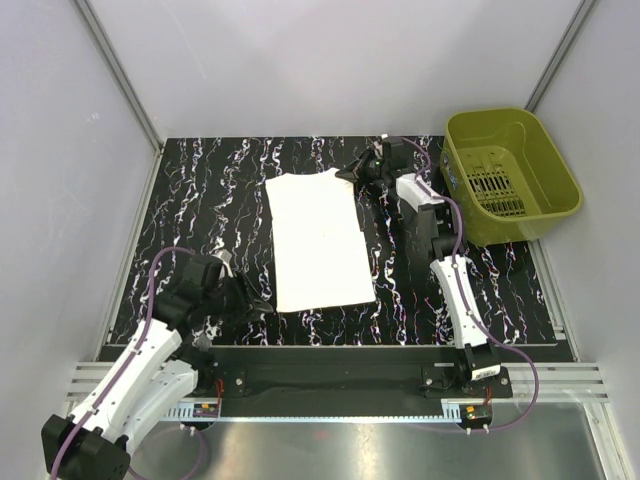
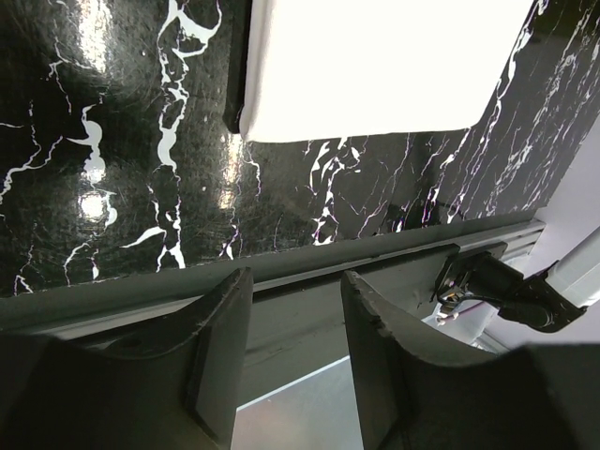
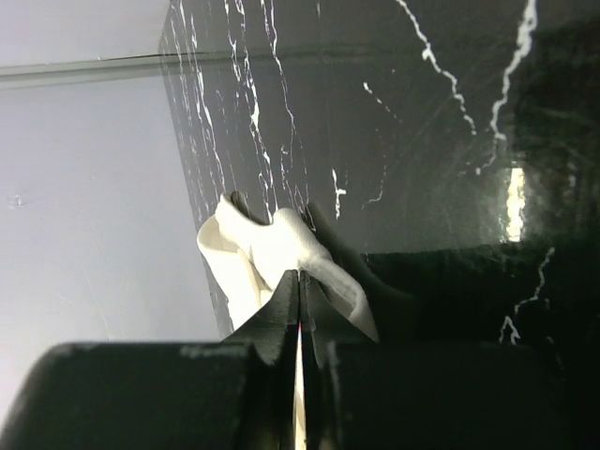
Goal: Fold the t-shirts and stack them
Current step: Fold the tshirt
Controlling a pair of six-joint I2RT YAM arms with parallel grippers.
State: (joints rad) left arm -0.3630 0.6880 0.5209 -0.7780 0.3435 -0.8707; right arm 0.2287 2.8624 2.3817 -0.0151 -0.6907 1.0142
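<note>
The off-white t-shirt [image 1: 318, 240] lies flat in a broad rectangle in the middle of the black marbled counter [image 1: 200, 190]. The right pincer [image 3: 298, 277] pinches a bunch of its cloth at the far right corner. The left pincer [image 2: 295, 291] stands spread and empty near the near left corner.

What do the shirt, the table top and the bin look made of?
Shirt: soft off-white cloth, matte; it lies flat and bunches at one corner. Table top: hard, glossy black with white marble-like veins, perhaps laminate; it mirrors the lights. Bin: olive-green moulded plastic, judging by its slotted floor and smooth rim.
</note>
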